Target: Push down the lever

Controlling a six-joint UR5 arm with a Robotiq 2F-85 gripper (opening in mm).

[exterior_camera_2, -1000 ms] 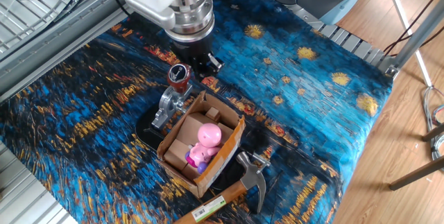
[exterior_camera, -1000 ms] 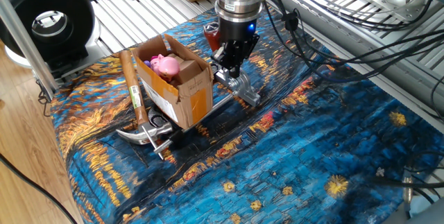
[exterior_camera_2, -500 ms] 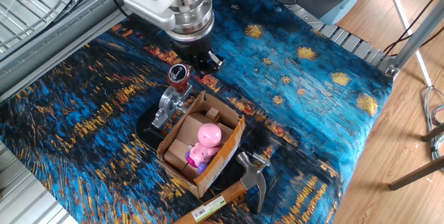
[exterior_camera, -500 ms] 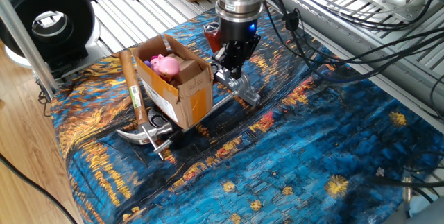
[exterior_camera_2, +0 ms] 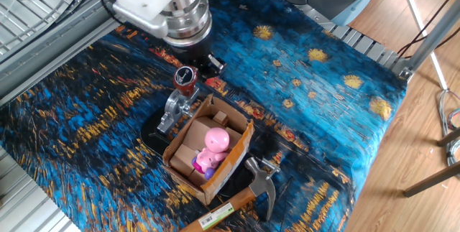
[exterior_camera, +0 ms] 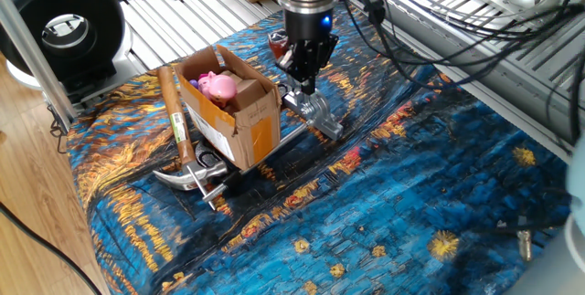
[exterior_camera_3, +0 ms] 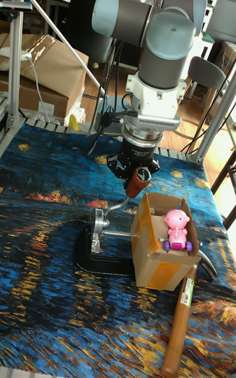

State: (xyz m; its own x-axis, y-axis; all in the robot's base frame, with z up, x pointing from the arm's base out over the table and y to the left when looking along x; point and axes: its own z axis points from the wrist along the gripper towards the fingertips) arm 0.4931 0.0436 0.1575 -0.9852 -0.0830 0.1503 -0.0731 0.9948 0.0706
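The lever is a short silver arm tipped with a dark red knob. It rises from a small chrome fixture on a black base. My gripper hangs just beside the knob, its dark fingers drawn together to a point with nothing between them. In the tall fixed view the knob covers the fingertips, so I cannot tell whether they touch it.
An open cardboard box holding a pink toy stands right next to the fixture. A wooden-handled claw hammer lies beyond the box. Cables trail behind the arm.
The gripper has shifted a little sideways toward the red knob. The lever, box and hammer have not moved.
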